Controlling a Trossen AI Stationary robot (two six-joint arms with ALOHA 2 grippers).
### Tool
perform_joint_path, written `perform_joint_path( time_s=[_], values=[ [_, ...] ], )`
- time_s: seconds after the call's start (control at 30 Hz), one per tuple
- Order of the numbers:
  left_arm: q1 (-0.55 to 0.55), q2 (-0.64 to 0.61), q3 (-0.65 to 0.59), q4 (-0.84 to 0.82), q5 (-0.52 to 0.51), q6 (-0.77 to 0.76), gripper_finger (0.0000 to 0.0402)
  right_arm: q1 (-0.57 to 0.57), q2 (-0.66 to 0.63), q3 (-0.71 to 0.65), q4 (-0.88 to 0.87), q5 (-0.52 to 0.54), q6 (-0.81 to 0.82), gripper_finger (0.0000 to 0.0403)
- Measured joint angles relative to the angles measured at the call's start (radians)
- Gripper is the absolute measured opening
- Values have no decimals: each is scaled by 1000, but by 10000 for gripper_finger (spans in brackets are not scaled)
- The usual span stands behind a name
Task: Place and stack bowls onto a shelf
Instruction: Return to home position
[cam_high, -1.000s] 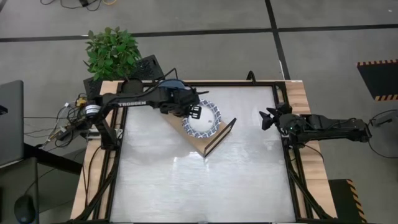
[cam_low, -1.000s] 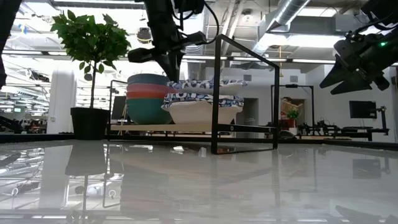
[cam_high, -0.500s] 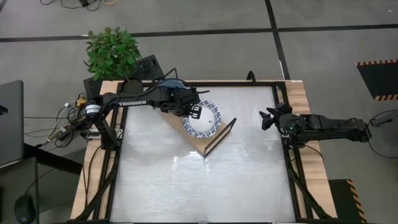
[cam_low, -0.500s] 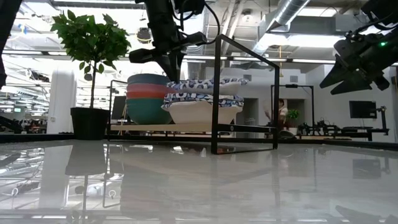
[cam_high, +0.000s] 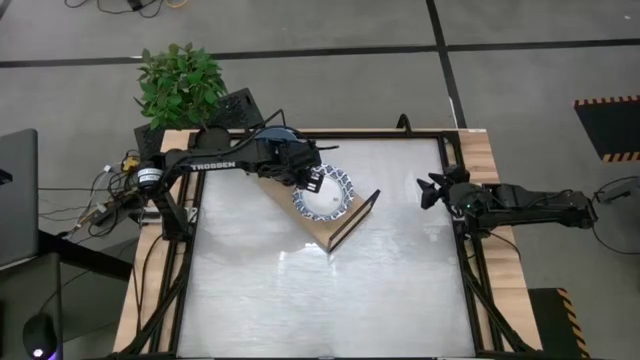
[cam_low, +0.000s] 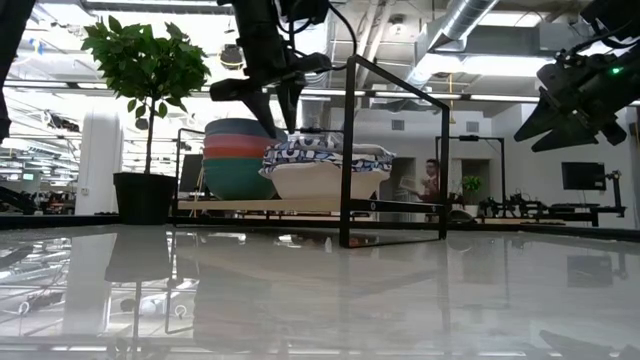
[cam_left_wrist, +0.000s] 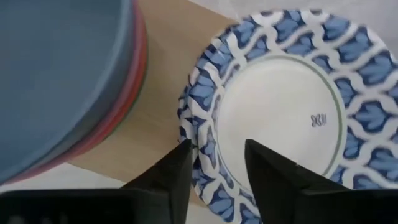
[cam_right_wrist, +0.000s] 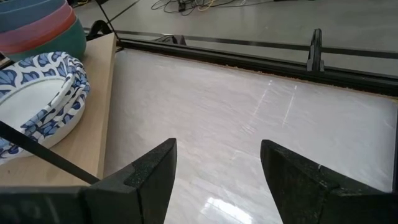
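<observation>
1. Right gripper (cam_high: 429, 190): parked at the right edge of the table (cam_high: 300, 300), above the surface, fingers spread and holding nothing. I keep it well apart from the shelf (cam_high: 333, 226) so the working arm has free space.

2. Shelf: set diagonally, its near end toward the middle of the table and its far end toward the far left corner. The black end frame (cam_low: 346, 150) closes the near end.

3. Patterned bowls (cam_low: 325, 168): both are on the board just inside that end frame, one nested in the other. The upper rim appears slightly off level. Nesting lets them take one bowl's space on the board.

4. Left gripper (cam_high: 315, 181): directly above the nearer rim of the patterned bowls, fingers apart, gripping nothing. The bowl is released and rests on its own.

5. Plain bowls (cam_low: 232, 155): one nested stack with teal at the bottom, just beside the patterned pair on the side toward the shelf's far end.

6. Assessment: stacking looks complete. My withdrawal should begin with a vertical lift, since a sideways move at this height could clip the rim or the end frame.
</observation>
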Motion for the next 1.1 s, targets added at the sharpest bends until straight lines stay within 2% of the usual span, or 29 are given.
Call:
perform_joint_path(
  time_s=[0.2,0.4,0.5,0.57,0.7,0.87,0.97,1.1],
  values=[
    [-1,-3,31,-33,36,93,150,0,0,0,0,0,0,260],
    [-15,-4,170,-166,80,206,151,0,0,0,0,2,0,260],
    [-62,-4,269,-233,48,251,151,0,0,0,5,65,0,260],
    [-114,-5,342,-260,-33,289,151,0,0,0,3,94,6,260],
    [-266,-12,465,-290,-330,341,151,0,0,0,3,104,8,260],
    [-498,-67,469,-301,-722,397,151,0,0,0,-2,83,7,260],
    [-607,-105,416,-372,-879,293,151,0,0,0,-7,80,3,260],
    [-699,-174,292,-510,-990,-5,151,0,0,0,-9,79,3,260]
  ],
)
